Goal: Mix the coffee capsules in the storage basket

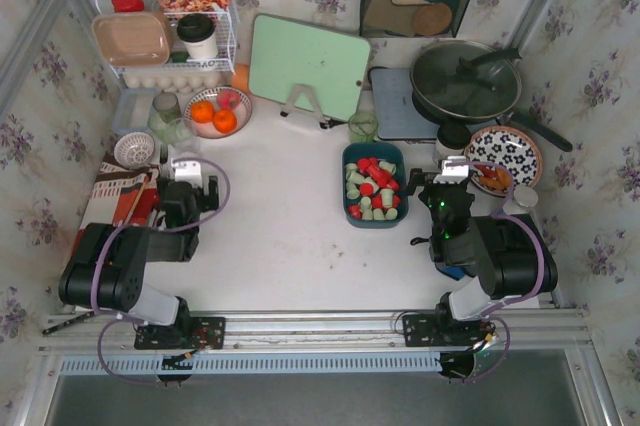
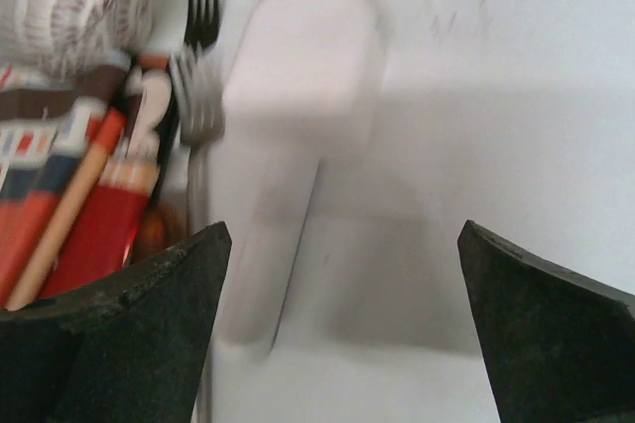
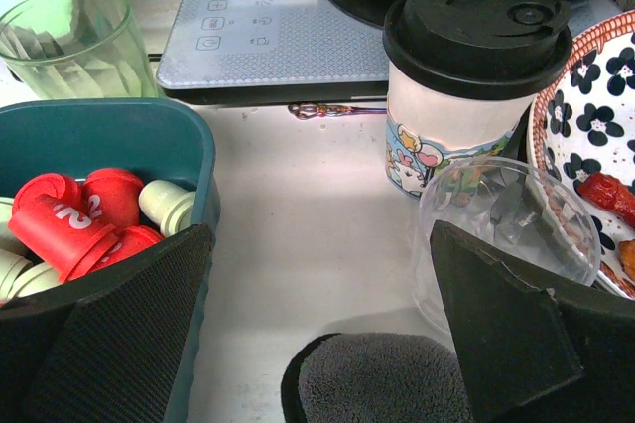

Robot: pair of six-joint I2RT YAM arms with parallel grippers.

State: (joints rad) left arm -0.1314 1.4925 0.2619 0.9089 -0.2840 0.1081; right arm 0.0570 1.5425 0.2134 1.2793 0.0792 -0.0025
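Both the left hand [image 1: 188,172] and right hand [image 1: 453,174] gape wide, empty. Coffee capsules [image 1: 372,189] sit in the storage basket [image 1: 375,147] on the worktop [image 1: 290,216]; swinging over, the right hand could topple the lidded cup [image 3: 474,95].

We count one storage basket [image 1: 376,150] near the middle of the desk. In it lie the coffee capsules [image 1: 372,186], some red and some pale green, close to twenty in all. They are too small and heaped for us to count each colour. We see two oranges [image 1: 203,112] in one bowl [image 1: 189,104] toward the far left corner. There is one pan [image 1: 466,81] at the far right, one flowered plate [image 1: 510,151] by the right edge, one paper cup [image 3: 476,85] and one green glass [image 3: 74,41] by the cutting board.
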